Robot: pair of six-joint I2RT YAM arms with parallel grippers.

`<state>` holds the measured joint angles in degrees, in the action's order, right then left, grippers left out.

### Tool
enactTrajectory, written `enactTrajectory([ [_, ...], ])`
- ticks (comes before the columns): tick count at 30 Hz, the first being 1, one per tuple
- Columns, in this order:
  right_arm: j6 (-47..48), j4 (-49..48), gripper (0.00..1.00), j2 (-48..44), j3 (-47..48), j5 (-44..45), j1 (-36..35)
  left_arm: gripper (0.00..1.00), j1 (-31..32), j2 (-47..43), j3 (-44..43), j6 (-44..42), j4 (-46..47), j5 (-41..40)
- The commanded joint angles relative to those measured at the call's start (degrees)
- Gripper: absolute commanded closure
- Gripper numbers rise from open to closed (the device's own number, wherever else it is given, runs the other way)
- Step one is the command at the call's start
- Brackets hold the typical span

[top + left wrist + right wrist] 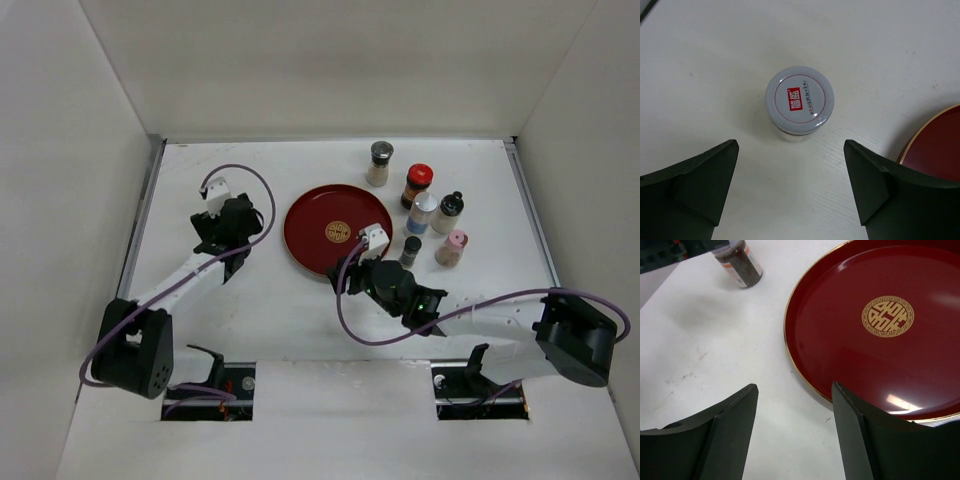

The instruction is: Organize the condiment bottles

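Several condiment bottles stand right of the red plate (338, 228): a silver-capped one (381, 163), a red-capped one (418, 185), a white blue-labelled one (422, 213), a black-capped one (448, 212), a pink one (453, 247) and a dark one (410, 250). My left gripper (232, 222) hangs left of the plate. In its wrist view it (790, 147) is open, and a jar with a pale lid and red mark (799, 102) stands upright just beyond the fingertips, untouched. My right gripper (358, 265) (794, 386) is open and empty over the table at the plate's rim (805, 365). The dark jar (737, 262) stands apart from it.
White walls close in the table at the back and both sides. A raised edge strip (143, 205) runs along the left side. A purple cable (262, 190) loops above the left wrist, and another (345, 300) trails from the right arm.
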<state>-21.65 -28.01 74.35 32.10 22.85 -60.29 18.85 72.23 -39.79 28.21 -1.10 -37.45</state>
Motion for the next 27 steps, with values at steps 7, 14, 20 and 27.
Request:
enactTrajectory([
  [7,-1.0,-4.2,0.31,-0.9,0.1,-2.5,0.3,0.21,-4.5,9.2,-7.3,-1.9,6.6,2.3],
  [14,-1.6,-4.1,0.30,-2.0,-0.4,-2.8,1.4,0.29,-5.0,14.1,-9.2,-2.1,7.2,3.0],
  [20,-1.9,-4.3,0.29,-2.6,-0.8,-3.0,1.7,0.57,-4.7,13.3,-9.5,-2.9,7.3,2.3],
  [27,-2.3,-5.0,0.23,-3.1,-1.5,-1.9,2.5,0.64,0.0,3.2,-10.3,-3.2,7.2,2.4],
])
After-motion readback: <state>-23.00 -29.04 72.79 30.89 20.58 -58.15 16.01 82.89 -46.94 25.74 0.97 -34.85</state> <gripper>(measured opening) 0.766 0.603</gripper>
